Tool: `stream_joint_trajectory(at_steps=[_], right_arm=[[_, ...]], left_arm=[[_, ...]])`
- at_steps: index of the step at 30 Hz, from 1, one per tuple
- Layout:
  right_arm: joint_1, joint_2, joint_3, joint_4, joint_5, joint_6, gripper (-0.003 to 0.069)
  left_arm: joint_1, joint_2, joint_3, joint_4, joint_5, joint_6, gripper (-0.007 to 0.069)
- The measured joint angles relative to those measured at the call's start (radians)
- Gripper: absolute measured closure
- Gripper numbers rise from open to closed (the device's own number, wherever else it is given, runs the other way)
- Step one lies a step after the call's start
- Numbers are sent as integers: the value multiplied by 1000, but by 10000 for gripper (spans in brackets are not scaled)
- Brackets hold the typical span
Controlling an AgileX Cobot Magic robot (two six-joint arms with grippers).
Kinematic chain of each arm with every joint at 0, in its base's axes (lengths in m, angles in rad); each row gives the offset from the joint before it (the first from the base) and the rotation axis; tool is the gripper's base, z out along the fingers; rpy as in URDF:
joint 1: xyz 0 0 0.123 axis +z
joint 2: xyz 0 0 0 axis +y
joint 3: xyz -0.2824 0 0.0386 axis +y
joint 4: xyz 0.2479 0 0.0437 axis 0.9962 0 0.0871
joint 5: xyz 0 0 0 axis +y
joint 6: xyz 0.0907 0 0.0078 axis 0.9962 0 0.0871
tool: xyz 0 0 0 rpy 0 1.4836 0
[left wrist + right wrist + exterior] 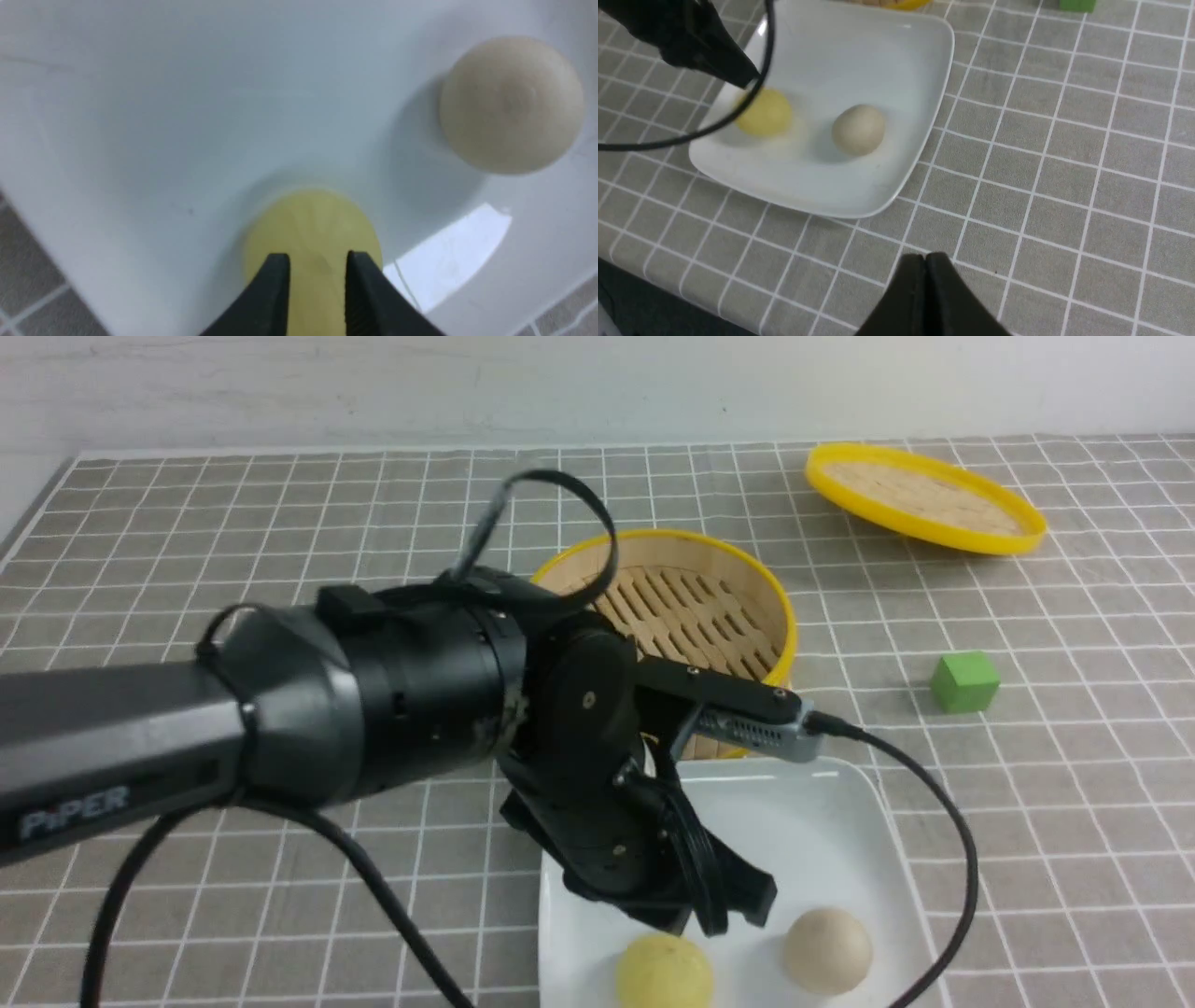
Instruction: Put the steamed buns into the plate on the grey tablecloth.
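Left pincer [317, 261] parted above the yellow bun [315, 242], right pincer [927, 261] pressed together! You've got both buns, yellow and beige [827, 951], sitting in the white plate [794, 831] on the grey tablecloth [1055, 803]!

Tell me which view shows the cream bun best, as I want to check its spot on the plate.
The right wrist view: the whole cream bun and most of the plate show. Front shows it whole, plate cut off; left wrist, close up.

plain white wall [597, 387] behind tbl edge [280, 452]
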Motion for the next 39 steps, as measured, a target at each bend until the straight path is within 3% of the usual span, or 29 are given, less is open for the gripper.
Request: stream_joint_trajectory(at_steps=[6,10,14,17,18,19,22,24,39], right_arm=[[0,-156,0,-30,0,72,660],[0,-267,54,-95,-34,89,659],[0,-287,219,-163,-294,60,659],[0,-273,303,-176,-449,45,658],[0,-249,356,-181,-561,38,657],[0,-246,361,-181,-561,38,657],[0,-207,432,-182,-715,35,655],[0,-203,461,-182,-759,35,654],[0,-200,532,-189,-778,32,645]], left_arm=[[0,41,-10,-18,-45,-5,167],[0,9,-56,-11,-6,-5,130],[-1,-62,-87,6,11,-6,209],[-2,-97,-91,15,13,-6,313],[-1,-108,-92,19,13,-6,395],[-1,-109,-92,21,15,-6,406],[-2,-113,-92,29,22,-6,561],[-2,-113,-92,36,22,-6,610],[-2,-113,-92,60,-35,-6,622]])
